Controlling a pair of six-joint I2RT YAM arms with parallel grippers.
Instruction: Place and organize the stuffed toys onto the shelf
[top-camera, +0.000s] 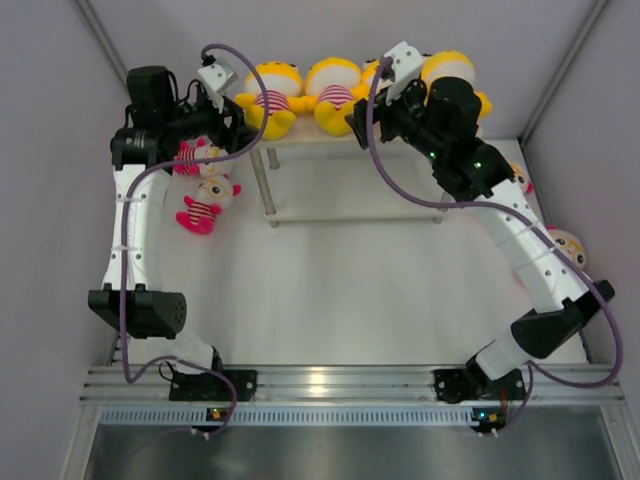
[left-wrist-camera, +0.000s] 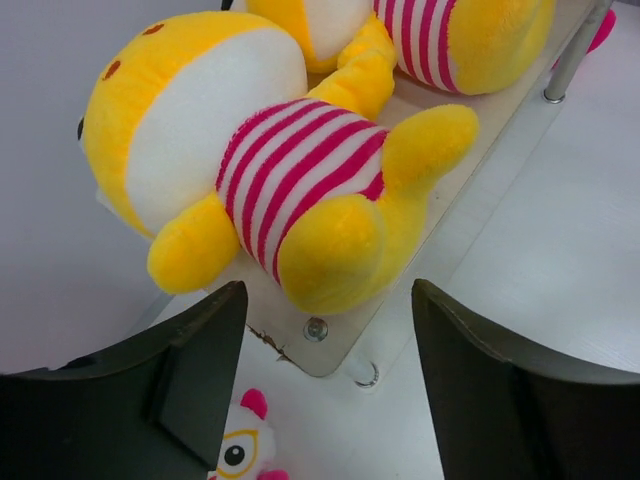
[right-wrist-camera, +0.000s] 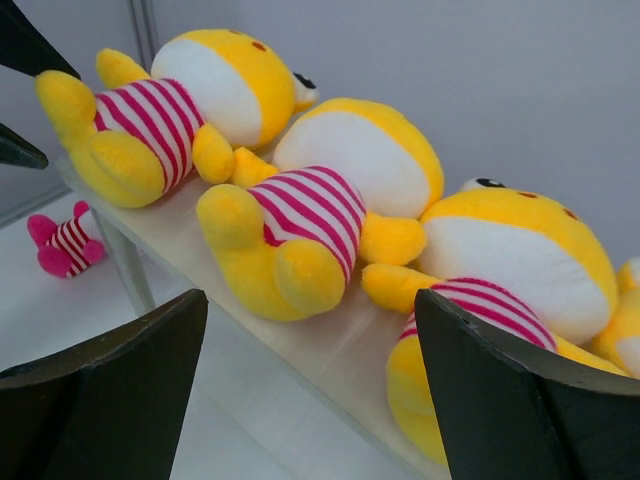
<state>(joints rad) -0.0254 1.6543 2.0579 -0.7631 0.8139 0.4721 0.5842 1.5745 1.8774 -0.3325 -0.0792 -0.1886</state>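
Several yellow stuffed toys (top-camera: 270, 95) in striped shirts lie side by side on the top board of the shelf (top-camera: 300, 140) at the back. My left gripper (top-camera: 235, 125) is open and empty just before the shelf's left corner (left-wrist-camera: 330, 345), facing the leftmost yellow toy (left-wrist-camera: 280, 170). My right gripper (top-camera: 360, 115) is open and empty in front of the row; its view shows yellow toys (right-wrist-camera: 320, 210) on the board (right-wrist-camera: 360, 350). Two pink-limbed toys (top-camera: 205, 205) lie on the table left of the shelf, partly under my left arm. Another (top-camera: 565, 240) lies at the right.
The shelf's lower board (top-camera: 350, 190) shows below the top one, with thin metal legs (top-camera: 268, 185). A pink toy's face (left-wrist-camera: 240, 455) shows under my left gripper. A pink toy (right-wrist-camera: 65, 245) lies on the table beyond the shelf leg. White walls enclose the table.
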